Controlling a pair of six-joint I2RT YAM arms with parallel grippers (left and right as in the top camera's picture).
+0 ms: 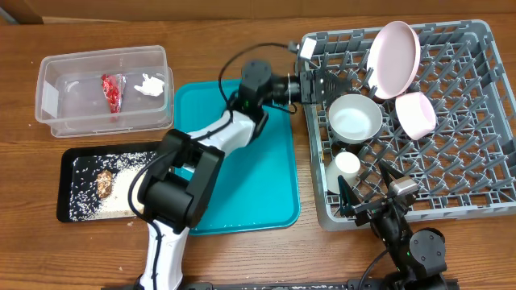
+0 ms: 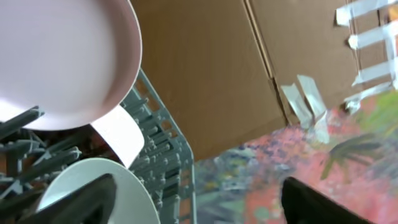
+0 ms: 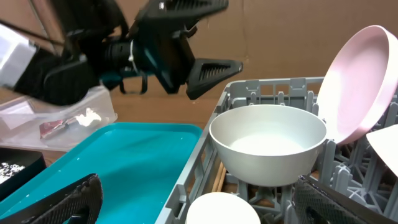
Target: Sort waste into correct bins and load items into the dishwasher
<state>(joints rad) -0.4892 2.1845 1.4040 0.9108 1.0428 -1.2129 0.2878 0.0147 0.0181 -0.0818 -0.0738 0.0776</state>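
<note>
The dishwasher (image 1: pixel 451 153) holds a tilted pink plate (image 1: pixel 393 58), an off-white bowl (image 1: pixel 355 118), a pink bowl (image 1: pixel 416 113) and a white cup (image 1: pixel 347 165). Chopsticks (image 3: pixel 219 176) lie on its floor beneath the off-white bowl (image 3: pixel 267 140). My left gripper (image 1: pixel 330 83) hovers open over the rack's left rim, empty, with the bowl (image 2: pixel 106 193) and plate (image 2: pixel 62 56) just beyond it. My right gripper (image 1: pixel 367 192) stands open at the rack's front edge, above the cup (image 3: pixel 224 210). The clear tub (image 1: pixel 56 97) holds a red wrapper (image 1: pixel 113 90) and a tissue (image 1: pixel 149 84). The black tray (image 1: pixel 68 161) holds rice and a brown lump (image 1: pixel 105 184).
A bare teal serving tray (image 1: pixel 242 161) lies between the bins and the rack, under the left arm. The rack's right half has free pegs. A cardboard wall stands behind the table.
</note>
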